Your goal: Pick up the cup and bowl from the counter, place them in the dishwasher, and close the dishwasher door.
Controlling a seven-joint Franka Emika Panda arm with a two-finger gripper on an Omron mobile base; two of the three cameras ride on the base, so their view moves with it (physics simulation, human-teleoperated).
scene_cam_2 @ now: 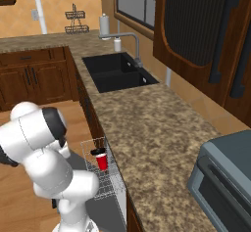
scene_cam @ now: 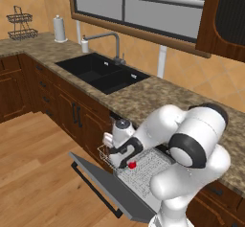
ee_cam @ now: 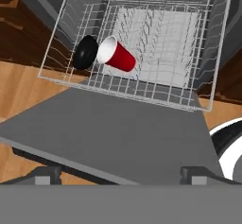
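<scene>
Nearest the camera, the hand [ee_cam: 121, 173] hangs spread and empty over the lowered dishwasher door [ee_cam: 108, 133]. Beyond it, in the white rack [ee_cam: 208, 62], the cup [ee_cam: 116, 54] lies on its side, touching the tilted bowl [ee_cam: 85, 52].

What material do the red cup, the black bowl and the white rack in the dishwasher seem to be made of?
The small red tapered cup looks like plastic: flat even red, white rim and inside. The small shallow black bowl looks glazed, perhaps ceramic or plastic: it shows a soft sheen. The white wire rack seems to be coated metal: thin crossing white wires.
</scene>
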